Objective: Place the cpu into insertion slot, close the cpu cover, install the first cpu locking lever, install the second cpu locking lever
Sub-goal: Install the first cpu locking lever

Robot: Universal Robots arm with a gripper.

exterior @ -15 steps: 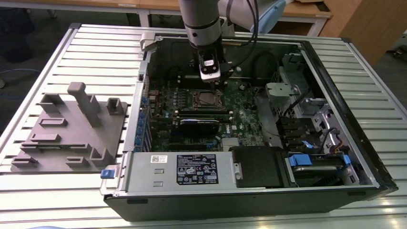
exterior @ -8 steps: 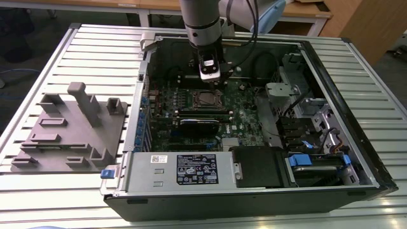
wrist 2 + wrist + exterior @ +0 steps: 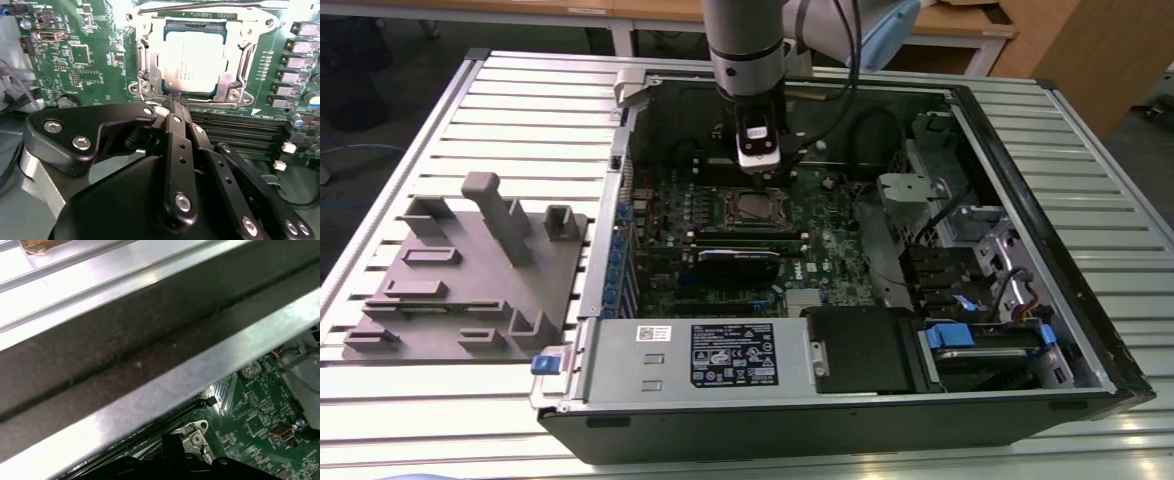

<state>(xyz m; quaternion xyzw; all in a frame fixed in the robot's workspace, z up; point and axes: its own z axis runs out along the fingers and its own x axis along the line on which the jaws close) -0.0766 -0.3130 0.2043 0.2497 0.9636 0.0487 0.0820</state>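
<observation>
The cpu (image 3: pixel 195 60) sits in the slot (image 3: pixel 754 207), upper middle of the exterior view, with the cover (image 3: pixel 144 57) down around it. The fingers (image 3: pixel 176 107) are pressed narrow together, tips at the cover's edge. The open case (image 3: pixel 787 425) lies on the slatted surface (image 3: pixel 520 90).

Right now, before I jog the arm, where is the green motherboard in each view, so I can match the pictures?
Exterior view: the motherboard lies on the floor of the open computer case, below the gripper.
Second wrist view: the motherboard spreads out beyond the gripper, around the cpu.
First wrist view: the motherboard sits beside the case's metal edge.
Shared landmark: the gripper, its tip close to the board.
</observation>
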